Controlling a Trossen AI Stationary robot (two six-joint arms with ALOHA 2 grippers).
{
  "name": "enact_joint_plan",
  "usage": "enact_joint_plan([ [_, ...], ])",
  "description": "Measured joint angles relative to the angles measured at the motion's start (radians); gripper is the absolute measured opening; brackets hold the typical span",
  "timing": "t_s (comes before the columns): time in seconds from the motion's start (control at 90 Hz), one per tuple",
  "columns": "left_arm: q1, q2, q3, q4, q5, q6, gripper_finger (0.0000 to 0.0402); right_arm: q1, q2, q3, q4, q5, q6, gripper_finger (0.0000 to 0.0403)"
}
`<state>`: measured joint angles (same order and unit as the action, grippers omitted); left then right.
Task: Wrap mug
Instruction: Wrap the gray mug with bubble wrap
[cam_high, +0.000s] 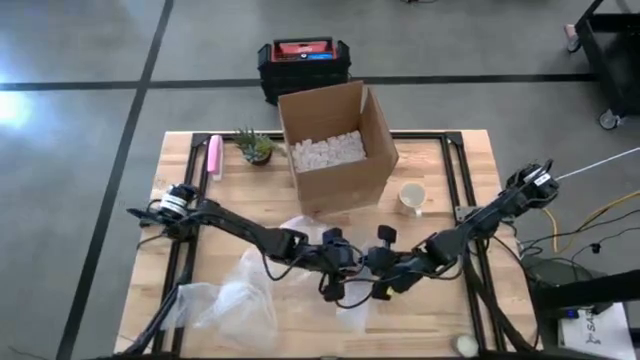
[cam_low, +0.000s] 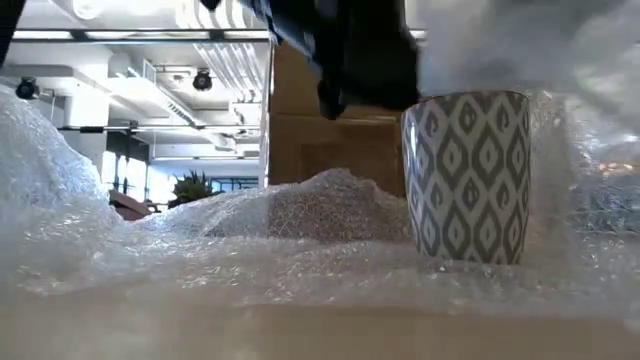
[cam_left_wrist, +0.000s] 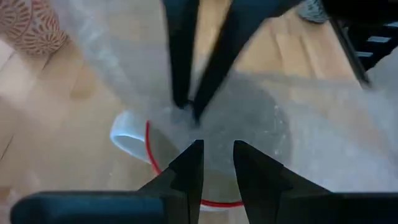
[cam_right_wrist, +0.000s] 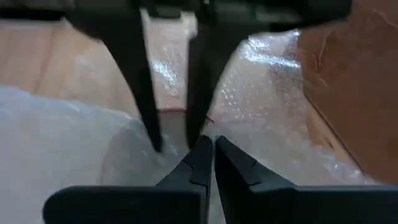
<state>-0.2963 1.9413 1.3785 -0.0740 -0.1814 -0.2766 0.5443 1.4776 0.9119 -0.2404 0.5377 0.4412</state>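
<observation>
Both hands meet at the desk's middle near the front edge: left hand (cam_high: 335, 268) has its fingers slightly apart over the red-rimmed mug (cam_left_wrist: 163, 163) under the bubble wrap (cam_high: 235, 298), right hand (cam_high: 385, 268) has its fingers pinched together on the wrap at the mug's rim. The same patterned mug (cam_low: 468, 175) stands on the wrap in the low view, and a cream mug (cam_high: 411, 197) sits beside the cardboard box (cam_high: 335, 145) toward the right edge. Risk: the film looks slick and loose, so the pinch could slip or tug the mug over, and the two hands are close enough to collide.
</observation>
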Motion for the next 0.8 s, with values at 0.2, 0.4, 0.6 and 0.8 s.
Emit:
enact_joint_plan([
  [0.2,0.005,0.011,-0.002,-0.001,0.002,-0.013,0.0074,-0.019,-0.002,0.031,-0.002,-0.004,0.001,0.0],
  [0.4,0.005,0.01,-0.004,-0.005,0.008,-0.017,0.0074,-0.022,-0.037,0.193,-0.213,-0.082,0.038,0.0034],
  [0.6,0.005,0.01,-0.004,-0.008,0.015,-0.02,0.0074,0.005,-0.049,0.35,-0.691,-0.193,0.119,0.0099],
  [0.8,0.005,0.009,-0.004,-0.009,0.015,-0.02,0.0075,0.055,-0.038,0.207,-0.862,-0.153,0.322,0.0117],
])
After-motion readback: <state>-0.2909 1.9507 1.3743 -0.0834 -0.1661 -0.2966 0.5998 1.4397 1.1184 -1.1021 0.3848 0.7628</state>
